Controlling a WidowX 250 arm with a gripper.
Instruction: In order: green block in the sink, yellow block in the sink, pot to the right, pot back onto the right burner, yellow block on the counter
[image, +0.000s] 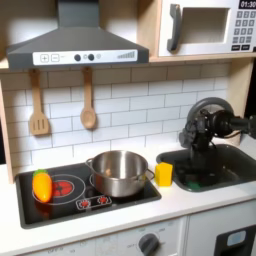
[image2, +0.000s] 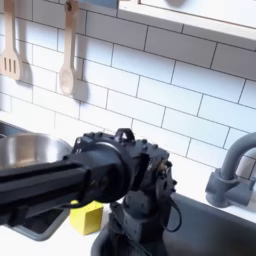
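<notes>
We see the gripper (image: 197, 150) lowered into the sink (image: 232, 168) at the first exterior view's right, its black wrist body blocking the fingertips, so we cannot tell whether the jaws are spread, narrow or closed on anything. The green block is something we can pick out, lying in the basin under the arm. The relation that matters next is the yellow block (image: 164, 175): it stands on the counter (image: 190, 200) just beside the sink's near edge, toward the first exterior view's left of the gripper, between the tool and the pot (image: 118, 172). In the second exterior view the same yellow block (image2: 85, 216) sits low behind the arm's forearm, near the gripper body (image2: 135, 185), with the steel pot (image2: 30, 155) further toward the second exterior view's left. Being cube-like, the block has no long axis to favour. We judge a short lift and sideways reach should bring the single arm over it. As for writing, the microwave (image: 205, 25) clock shows 01:30.
</notes>
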